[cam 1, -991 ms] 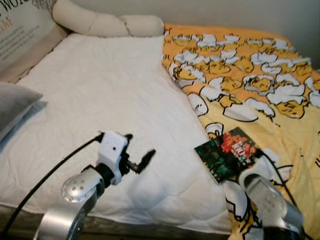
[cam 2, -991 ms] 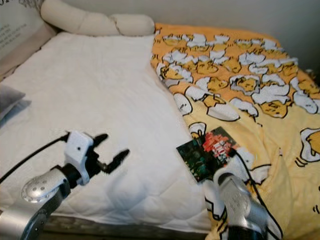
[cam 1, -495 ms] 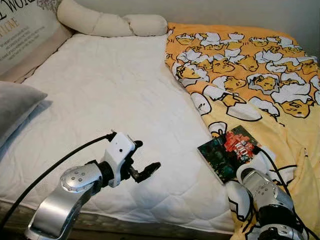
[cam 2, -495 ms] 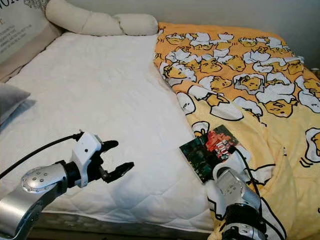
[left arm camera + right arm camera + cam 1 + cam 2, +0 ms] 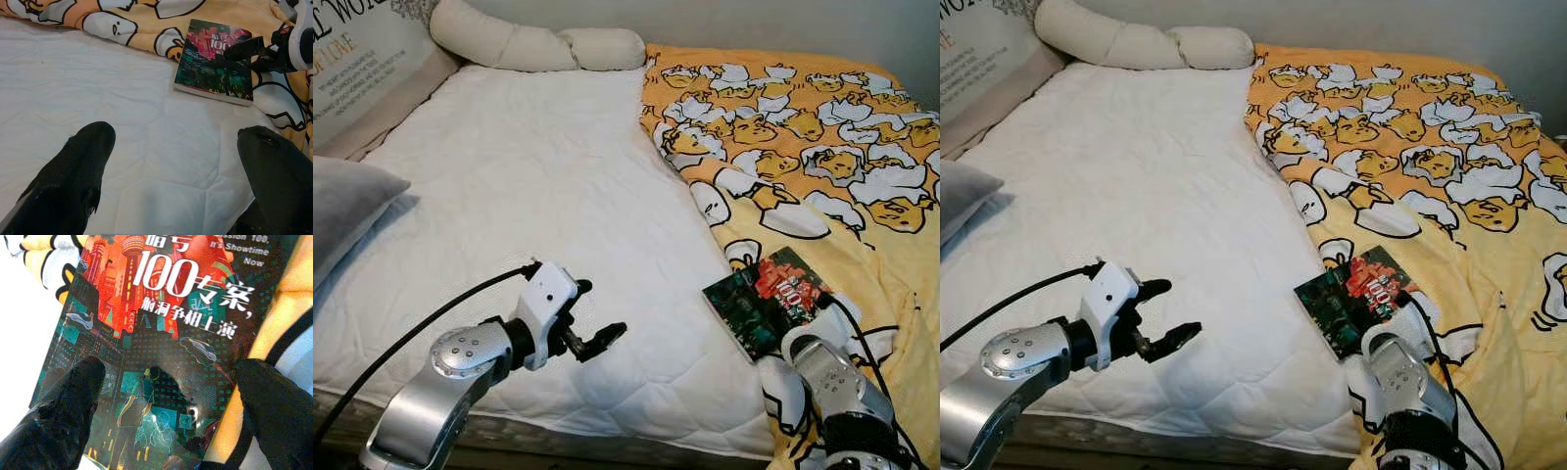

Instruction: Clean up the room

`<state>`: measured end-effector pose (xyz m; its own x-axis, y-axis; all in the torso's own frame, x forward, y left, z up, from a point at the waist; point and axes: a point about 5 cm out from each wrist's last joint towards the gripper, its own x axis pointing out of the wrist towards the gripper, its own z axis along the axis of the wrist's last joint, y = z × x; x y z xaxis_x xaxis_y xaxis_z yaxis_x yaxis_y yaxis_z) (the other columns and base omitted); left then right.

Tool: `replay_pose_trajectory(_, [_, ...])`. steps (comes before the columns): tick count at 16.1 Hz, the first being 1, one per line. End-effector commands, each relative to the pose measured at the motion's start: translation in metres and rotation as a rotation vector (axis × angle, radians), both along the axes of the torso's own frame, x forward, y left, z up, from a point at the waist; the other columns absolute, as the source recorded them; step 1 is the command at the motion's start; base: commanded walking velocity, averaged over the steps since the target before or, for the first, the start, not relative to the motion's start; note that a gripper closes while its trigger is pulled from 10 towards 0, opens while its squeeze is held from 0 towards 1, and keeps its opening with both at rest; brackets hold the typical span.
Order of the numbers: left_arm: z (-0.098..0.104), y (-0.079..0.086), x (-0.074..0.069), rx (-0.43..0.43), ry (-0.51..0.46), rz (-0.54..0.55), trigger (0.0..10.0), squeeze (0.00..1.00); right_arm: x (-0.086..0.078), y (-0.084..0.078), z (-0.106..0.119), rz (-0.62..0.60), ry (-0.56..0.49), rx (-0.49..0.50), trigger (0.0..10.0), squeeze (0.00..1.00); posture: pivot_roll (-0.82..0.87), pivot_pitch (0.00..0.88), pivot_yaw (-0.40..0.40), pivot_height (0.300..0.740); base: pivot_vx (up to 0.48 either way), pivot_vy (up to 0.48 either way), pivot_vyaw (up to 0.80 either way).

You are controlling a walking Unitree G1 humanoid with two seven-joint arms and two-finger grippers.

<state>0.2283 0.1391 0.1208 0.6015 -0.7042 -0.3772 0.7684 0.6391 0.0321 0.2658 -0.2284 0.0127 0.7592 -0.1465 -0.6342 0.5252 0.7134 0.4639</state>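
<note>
My right gripper has its jaws spread wide, poised just above the book so the fingers can straddle its near end; one fingertip hangs over the cover, the other past its edge over the blanket. My left gripper, jaws also wide and holding nothing, hovers over the white mattress near the bed's front edge, clear of the work. The book lies flat near that edge, where the yellow blanket meets the mattress.
</note>
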Motion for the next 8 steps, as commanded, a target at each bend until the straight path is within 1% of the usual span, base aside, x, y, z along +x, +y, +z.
replay_pose_trajectory(1, [0.0037, -0.0018, 0.0007, -0.001, -0.011, -0.019, 10.0, 0.0, -0.0041, -0.0006, -0.0027, -0.021, 0.015, 0.023, 10.0, 1.0, 0.07, 0.0, 0.018, 0.74, 0.0, 0.0, 0.0])
replay_pose_trajectory(4, [0.0037, -0.0018, -0.0012, 0.001, -0.007, -0.025, 10.0, 0.0, -0.0112, 0.0005, -0.0049, -0.042, 0.02, 0.056, 10.0, 1.0, 0.07, 0.0, 0.02, 0.74, 0.0, 0.0, 0.0])
replay_pose_trajectory(6, [0.0038, -0.0023, -0.0011, -0.001, -0.007, -0.028, 10.0, 0.0, -0.0109, 0.0014, -0.0042, -0.041, -0.001, 0.067, 10.0, 1.0, 0.07, 0.0, 0.023, 0.74, 0.0, 0.0, 0.0])
replay_pose_trajectory(8, [0.0038, -0.0034, 0.0, 0.001, -0.007, -0.038, 10.0, 0.0, -0.0068, 0.005, -0.0045, -0.028, -0.024, 0.112, 10.0, 0.99, 0.07, 0.0, 0.03, 0.74, 0.0, 0.0, 0.0])
